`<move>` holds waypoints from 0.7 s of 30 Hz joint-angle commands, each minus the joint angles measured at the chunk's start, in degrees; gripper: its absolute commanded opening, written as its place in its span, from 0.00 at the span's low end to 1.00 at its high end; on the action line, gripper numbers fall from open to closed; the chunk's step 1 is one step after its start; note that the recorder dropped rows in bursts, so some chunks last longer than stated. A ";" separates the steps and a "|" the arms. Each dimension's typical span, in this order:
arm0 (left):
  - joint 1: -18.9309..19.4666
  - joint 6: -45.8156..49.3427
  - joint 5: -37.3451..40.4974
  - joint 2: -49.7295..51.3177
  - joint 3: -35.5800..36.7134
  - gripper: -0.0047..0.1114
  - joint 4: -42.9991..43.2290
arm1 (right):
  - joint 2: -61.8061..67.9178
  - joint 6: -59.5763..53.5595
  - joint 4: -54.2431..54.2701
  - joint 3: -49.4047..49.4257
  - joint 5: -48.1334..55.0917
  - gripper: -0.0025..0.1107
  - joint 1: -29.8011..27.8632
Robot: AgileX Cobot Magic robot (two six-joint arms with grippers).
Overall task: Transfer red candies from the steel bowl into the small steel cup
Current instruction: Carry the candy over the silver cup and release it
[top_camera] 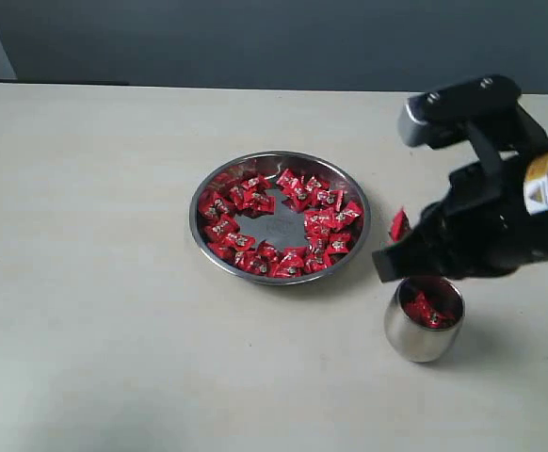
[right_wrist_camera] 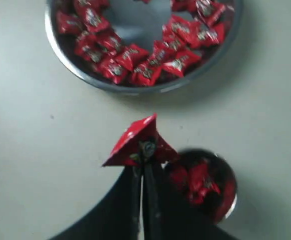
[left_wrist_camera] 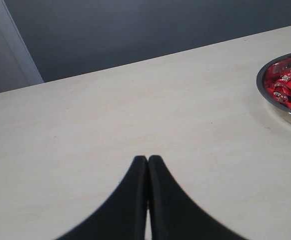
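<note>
The wide steel bowl (top_camera: 279, 160) sits mid-table with many red candies (top_camera: 326, 221) ringed round its bare centre; the right wrist view shows the bowl (right_wrist_camera: 65, 52) too. To its right stands the small steel cup (top_camera: 423, 344), a few red candies (top_camera: 425, 309) inside it. My right gripper (top_camera: 398, 240) hangs between bowl and cup, well above the cup's rim, shut on one red candy (right_wrist_camera: 138, 140) that sticks out past the fingertips. The cup (right_wrist_camera: 229, 212) stands well below those fingers. My left gripper (left_wrist_camera: 148, 159) is shut and empty over bare table, the bowl's rim (left_wrist_camera: 265, 95) far off to one side.
The pale tabletop (top_camera: 95, 282) spreads wide to the left and front of the bowl. A dark wall (top_camera: 274, 38) runs behind the table's far edge.
</note>
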 commanded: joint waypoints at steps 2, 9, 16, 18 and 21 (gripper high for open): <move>-0.02 -0.31 -0.39 -0.25 -0.06 0.04 0.05 | -2.48 4.71 -2.78 5.80 1.09 0.02 -0.18; -0.02 -0.31 -0.39 -0.25 -0.06 0.04 0.05 | -0.67 11.59 -9.80 6.88 2.26 0.02 -0.18; -0.02 -0.31 -0.39 -0.25 -0.06 0.04 0.05 | 2.45 11.59 -12.28 6.88 1.84 0.02 -0.18; -0.02 -0.31 -0.39 -0.25 -0.06 0.04 0.05 | 3.60 11.59 -12.28 6.88 1.06 0.04 -0.18; -0.02 -0.31 -0.39 -0.25 -0.06 0.04 0.05 | 4.76 11.59 -12.28 6.88 -0.73 0.15 -0.18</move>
